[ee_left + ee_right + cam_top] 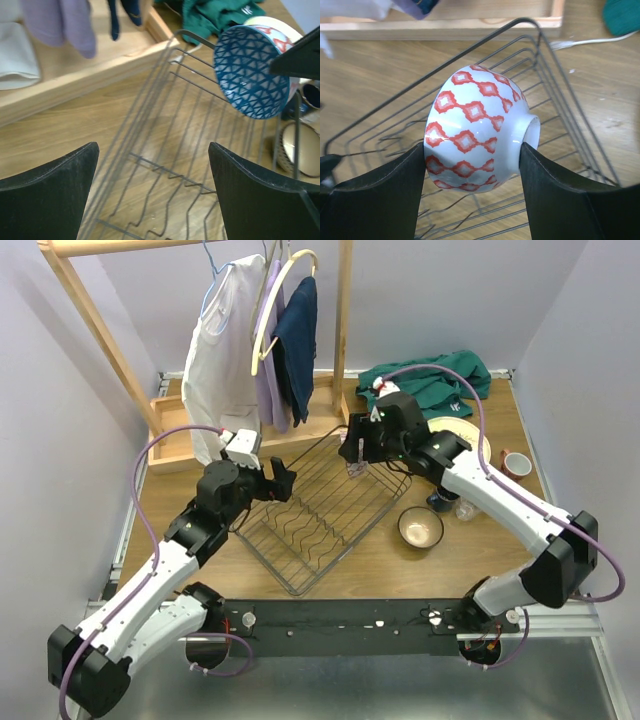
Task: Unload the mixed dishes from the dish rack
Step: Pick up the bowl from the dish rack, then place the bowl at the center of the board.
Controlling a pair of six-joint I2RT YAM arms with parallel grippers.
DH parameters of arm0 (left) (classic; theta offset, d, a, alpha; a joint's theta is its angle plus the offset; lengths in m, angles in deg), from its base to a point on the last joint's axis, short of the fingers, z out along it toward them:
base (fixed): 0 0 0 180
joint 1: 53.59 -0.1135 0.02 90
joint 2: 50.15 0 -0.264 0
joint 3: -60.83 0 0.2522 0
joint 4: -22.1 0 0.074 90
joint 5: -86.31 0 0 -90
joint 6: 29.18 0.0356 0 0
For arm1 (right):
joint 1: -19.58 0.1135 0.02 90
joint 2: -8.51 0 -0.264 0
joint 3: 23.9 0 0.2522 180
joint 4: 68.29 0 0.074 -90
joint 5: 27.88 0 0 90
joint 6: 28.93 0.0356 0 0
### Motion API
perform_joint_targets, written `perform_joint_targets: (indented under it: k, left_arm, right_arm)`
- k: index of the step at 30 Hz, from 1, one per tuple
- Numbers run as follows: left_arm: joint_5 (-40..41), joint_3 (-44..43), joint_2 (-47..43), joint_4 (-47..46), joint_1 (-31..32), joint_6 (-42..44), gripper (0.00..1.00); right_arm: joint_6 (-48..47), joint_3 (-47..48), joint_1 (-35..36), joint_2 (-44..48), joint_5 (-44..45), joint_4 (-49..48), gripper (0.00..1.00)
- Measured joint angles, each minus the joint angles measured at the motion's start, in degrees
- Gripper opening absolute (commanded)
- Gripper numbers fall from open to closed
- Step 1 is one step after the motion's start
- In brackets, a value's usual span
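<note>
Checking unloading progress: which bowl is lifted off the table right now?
The patterned bowl, red diamonds outside and blue triangles inside, gripped sideways by the right gripper over the dish rack. The other bowl, cream inside, sits upright on the table.

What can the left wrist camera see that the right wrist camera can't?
Only the left wrist view: the patterned bowl showing its blue triangle inside, hanging clothes, a green cloth, and the open left gripper holding nothing. Only the right wrist view: a clear view of the bowl's outside with red diamonds, and the right gripper clamped on it. Both: the same bowl, the black wire dish rack and the wooden base.
</note>
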Motion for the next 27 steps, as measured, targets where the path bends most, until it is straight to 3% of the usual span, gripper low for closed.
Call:
perform_joint_targets:
  k: [11,27]
  left_arm:
    - [-9.53,-1.33,7.58,-6.73,0.00,-5.88,0.98]
    - [-14.21,-1.36,15.54,-16.13,-0.98,-20.68,0.88]
  right_arm:
    - [10.71,-12.76,-7.19,8.02,-20.55,-14.12,0.33]
    - [25.22,-23.87,-11.30,10.40,-36.59,-36.00,0.33]
